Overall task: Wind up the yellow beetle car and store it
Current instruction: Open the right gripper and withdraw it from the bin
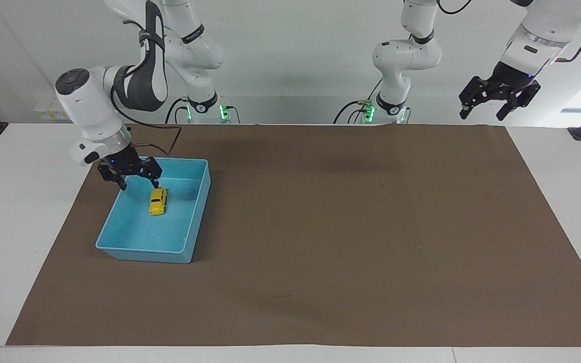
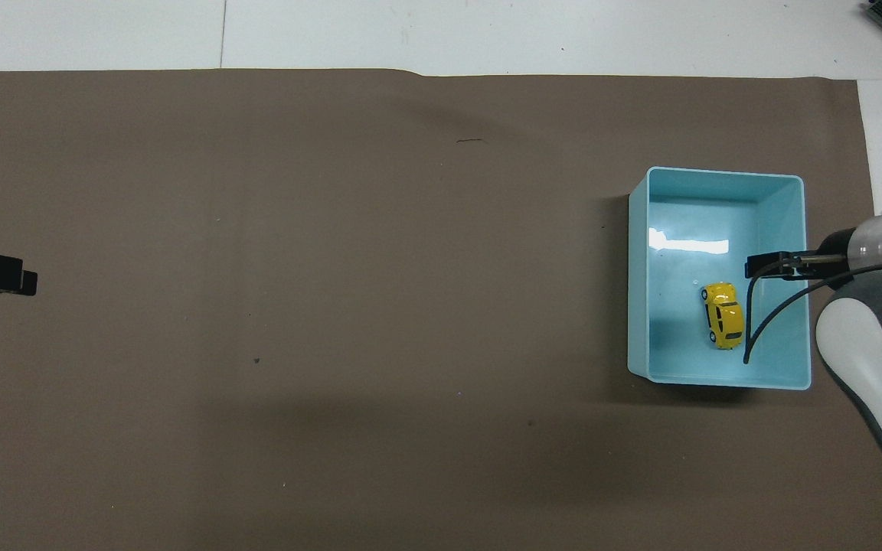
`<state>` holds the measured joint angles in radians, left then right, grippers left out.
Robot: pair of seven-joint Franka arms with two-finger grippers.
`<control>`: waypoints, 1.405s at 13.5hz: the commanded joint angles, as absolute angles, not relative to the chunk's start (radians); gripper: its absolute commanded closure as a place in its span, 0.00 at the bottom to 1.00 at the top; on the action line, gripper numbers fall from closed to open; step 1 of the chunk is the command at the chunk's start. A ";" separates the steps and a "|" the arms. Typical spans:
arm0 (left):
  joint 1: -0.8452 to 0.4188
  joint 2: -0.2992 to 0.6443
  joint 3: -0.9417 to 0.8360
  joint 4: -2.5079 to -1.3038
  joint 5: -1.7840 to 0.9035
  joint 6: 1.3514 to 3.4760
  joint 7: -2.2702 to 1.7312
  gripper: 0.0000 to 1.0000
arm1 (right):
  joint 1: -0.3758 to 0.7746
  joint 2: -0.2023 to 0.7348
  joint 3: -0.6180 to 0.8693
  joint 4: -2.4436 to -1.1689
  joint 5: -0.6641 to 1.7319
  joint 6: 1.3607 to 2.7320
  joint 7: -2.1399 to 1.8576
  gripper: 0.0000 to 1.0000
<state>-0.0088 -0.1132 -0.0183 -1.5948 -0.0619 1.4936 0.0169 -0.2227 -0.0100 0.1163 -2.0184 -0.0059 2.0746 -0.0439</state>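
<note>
My right gripper hangs spread and empty over the blue tray's rim nearest the robots. The yellow beetle car sits on its wheels inside. If its spring is wound, I judge it could roll against the tray wall.

My left gripper waits open.
</note>
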 commanded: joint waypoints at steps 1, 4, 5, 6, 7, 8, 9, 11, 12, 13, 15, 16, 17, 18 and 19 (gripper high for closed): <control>0.002 -0.120 -0.025 -1.598 -0.048 1.480 0.020 0.00 | -0.176 -0.006 0.124 -1.919 -0.060 1.935 0.134 0.00; 0.002 -0.120 -0.025 -1.598 -0.048 1.480 0.020 0.00 | -0.173 -0.061 0.133 -1.916 -0.038 1.863 0.181 0.00; 0.002 -0.120 -0.025 -1.598 -0.048 1.480 0.020 0.00 | -0.173 -0.078 0.143 -1.902 -0.013 1.833 0.184 0.00; 0.002 -0.120 -0.025 -1.598 -0.048 1.480 0.020 0.00 | -0.173 -0.086 0.144 -1.876 0.009 1.785 0.184 0.00; 0.002 -0.120 -0.025 -1.598 -0.048 1.480 0.020 0.00 | -0.173 -0.086 0.144 -1.832 0.020 1.723 0.187 0.00; 0.002 -0.120 -0.025 -1.598 -0.048 1.480 0.020 0.00 | -0.175 -0.081 0.144 -1.789 0.020 1.670 0.195 0.00; 0.002 -0.120 -0.025 -1.598 -0.048 1.480 0.020 0.00 | -0.175 -0.080 0.144 -1.751 0.021 1.626 0.195 0.00; 0.002 -0.120 -0.025 -1.598 -0.048 1.480 0.020 0.00 | -0.173 -0.072 0.144 -1.694 0.023 1.557 0.204 0.00; 0.002 -0.120 -0.025 -1.598 -0.048 1.480 0.020 0.00 | -0.175 -0.069 0.146 -1.672 0.025 1.533 0.216 0.00; 0.002 -0.120 -0.025 -1.598 -0.048 1.480 0.020 0.00 | -0.173 -0.068 0.146 -1.655 0.034 1.508 0.228 0.00; 0.002 -0.120 -0.025 -1.598 -0.048 1.480 0.020 0.00 | -0.170 -0.043 0.146 -1.617 0.040 1.488 0.255 0.00; 0.002 -0.120 -0.025 -1.598 -0.048 1.480 0.020 0.00 | -0.157 -0.043 0.146 -1.624 0.032 1.505 0.256 0.00; 0.002 -0.120 -0.025 -1.598 -0.048 1.480 0.020 0.00 | -0.150 -0.044 0.146 -1.632 0.028 1.523 0.250 0.00; 0.002 -0.120 -0.025 -1.598 -0.048 1.480 0.020 0.00 | -0.150 -0.044 0.146 -1.634 0.023 1.528 0.244 0.00; 0.002 -0.120 -0.025 -1.598 -0.048 1.480 0.020 0.00 | -0.149 -0.043 0.146 -1.634 0.021 1.534 0.239 0.00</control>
<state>-0.0088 -0.1132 -0.0183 -1.5948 -0.0619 1.4935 0.0169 -0.1405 -0.0595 0.1299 -1.6551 0.0225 1.5247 0.2264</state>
